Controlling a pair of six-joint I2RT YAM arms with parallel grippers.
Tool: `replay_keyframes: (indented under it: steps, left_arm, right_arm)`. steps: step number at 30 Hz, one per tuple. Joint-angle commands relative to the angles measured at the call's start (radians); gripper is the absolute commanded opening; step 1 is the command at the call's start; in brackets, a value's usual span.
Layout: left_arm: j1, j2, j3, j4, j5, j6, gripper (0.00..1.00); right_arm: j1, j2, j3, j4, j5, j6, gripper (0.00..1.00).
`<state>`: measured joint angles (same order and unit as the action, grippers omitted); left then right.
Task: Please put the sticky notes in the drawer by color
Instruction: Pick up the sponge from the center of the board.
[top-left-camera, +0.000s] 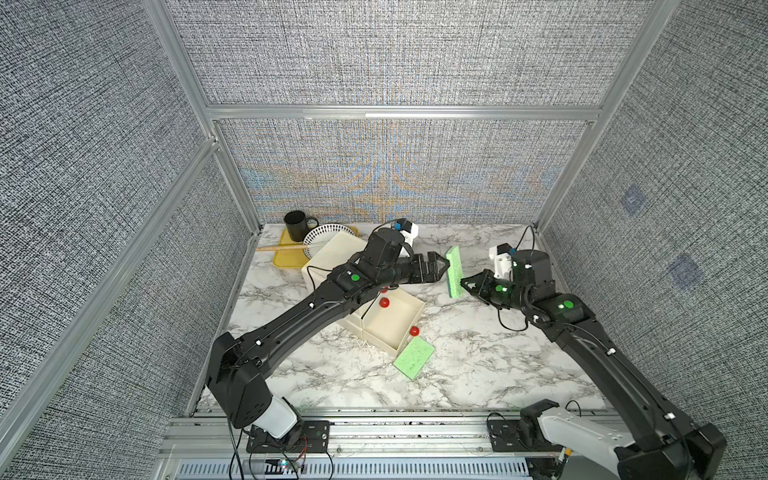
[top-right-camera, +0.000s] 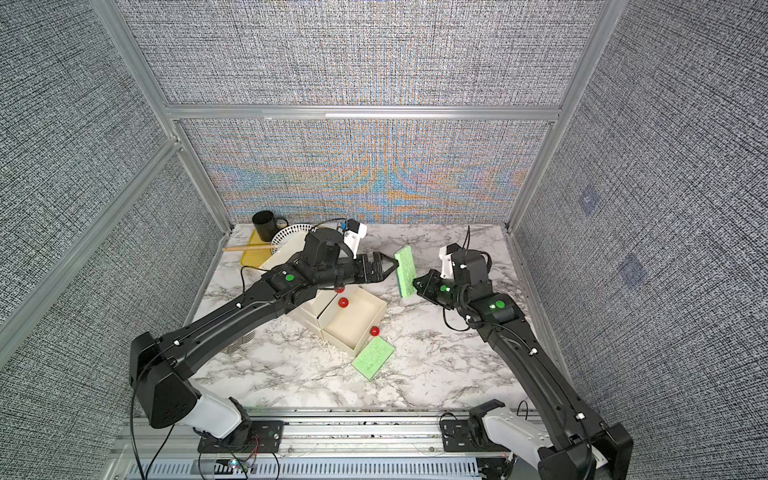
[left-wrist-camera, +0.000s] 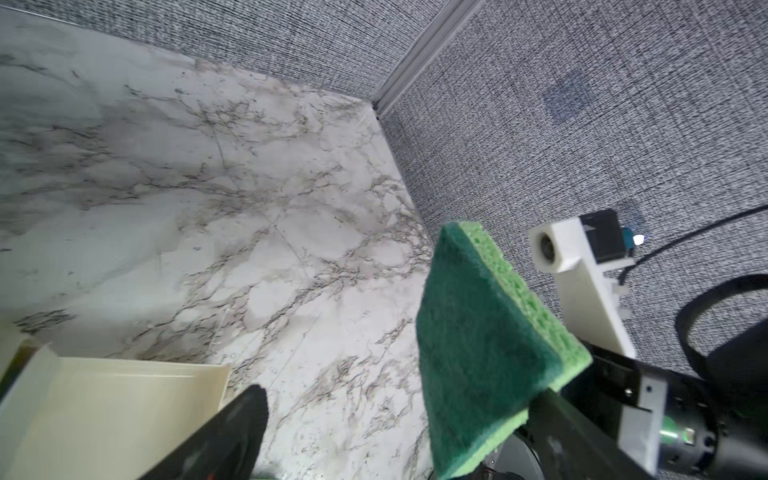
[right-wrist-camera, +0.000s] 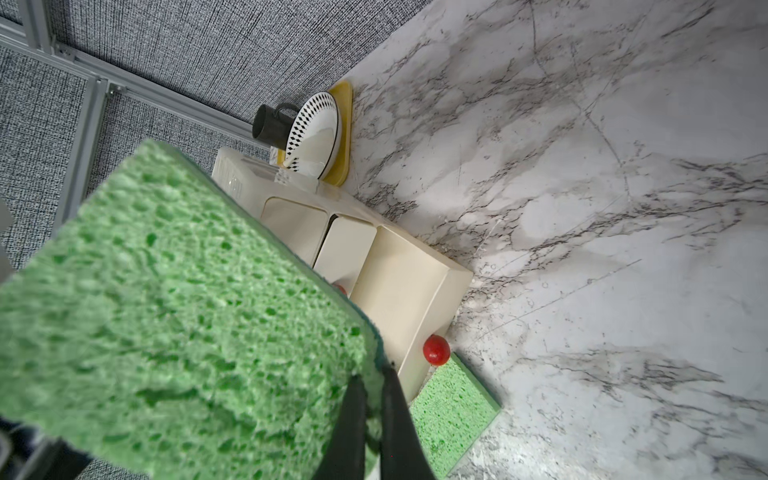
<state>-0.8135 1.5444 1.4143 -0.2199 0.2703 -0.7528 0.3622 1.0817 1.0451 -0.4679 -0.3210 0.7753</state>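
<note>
A green sticky note hangs upright in the air right of the drawer cabinet. My right gripper is shut on its lower corner. My left gripper is open at the note's upper part, and the note stands between its fingers, close to one of them. The lowest drawer is pulled out and looks empty. A second green sticky note lies flat on the marble in front of that drawer's red knob.
At the back left stand a black mug, a patterned plate and a wooden stick on a yellow tray. Grey fabric walls with aluminium posts close the table on three sides.
</note>
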Motion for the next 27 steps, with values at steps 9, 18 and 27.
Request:
replay_keyframes:
  steps: [9,18,27]
  left_arm:
    - [-0.002,-0.135,-0.129,0.06,-0.042,0.012,1.0]
    - [-0.001,-0.112,-0.12,0.16,0.1,-0.005,1.0]
    - [-0.002,-0.025,-0.08,0.263,0.156,-0.091,0.73]
  right_arm:
    - [0.007,0.004,0.056,-0.053,0.083,-0.034,0.0]
    - [0.009,-0.007,0.036,0.03,0.023,-0.014,0.0]
    - [0.046,0.014,0.061,0.062,-0.027,-0.024,0.0]
